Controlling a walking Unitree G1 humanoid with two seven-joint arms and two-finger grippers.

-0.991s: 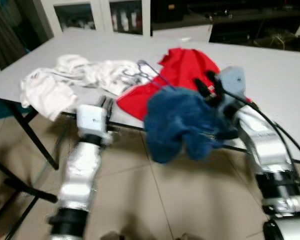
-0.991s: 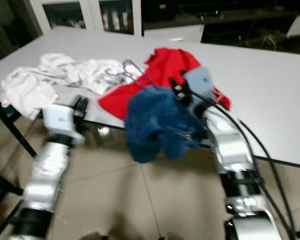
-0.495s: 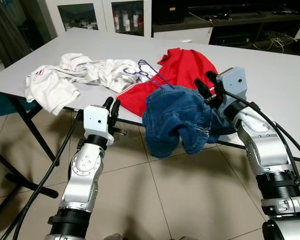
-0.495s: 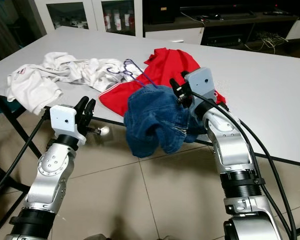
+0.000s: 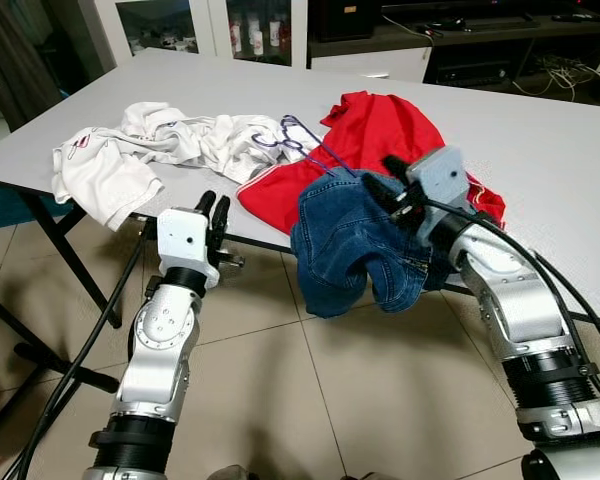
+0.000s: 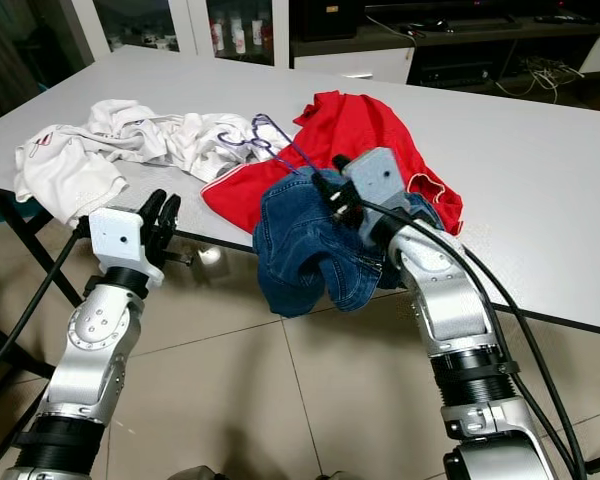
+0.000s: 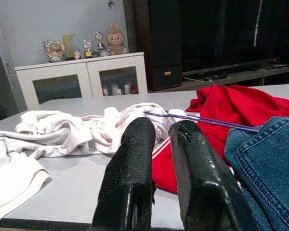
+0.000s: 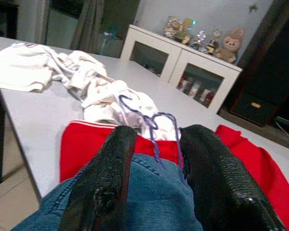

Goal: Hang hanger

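Observation:
A thin purple hanger [image 5: 296,133] lies on the grey table [image 5: 540,130], its hook on the white clothes [image 5: 150,145]. Its wire runs down into the waist of the blue jeans [image 5: 350,245], which drape over the table's front edge. My right gripper [image 5: 382,176] hovers over the jeans, open, with denim under and between its fingers [image 8: 111,159]. The hanger [image 8: 151,122] shows just beyond them. My left gripper [image 5: 214,203] hovers at the table edge left of the jeans, slightly open and holding nothing, pointing toward the hanger [image 7: 202,120].
A red shirt [image 5: 385,125] is spread behind the jeans. White cabinets [image 7: 82,79] and dark shelving stand past the table. Black table legs [image 5: 75,280] and cables [image 5: 70,370] are at my left, over tiled floor.
The blur has cleared and the camera has shifted a little. My right gripper has slid left over the jeans, nearer the hanger. The left arm has moved a little too.

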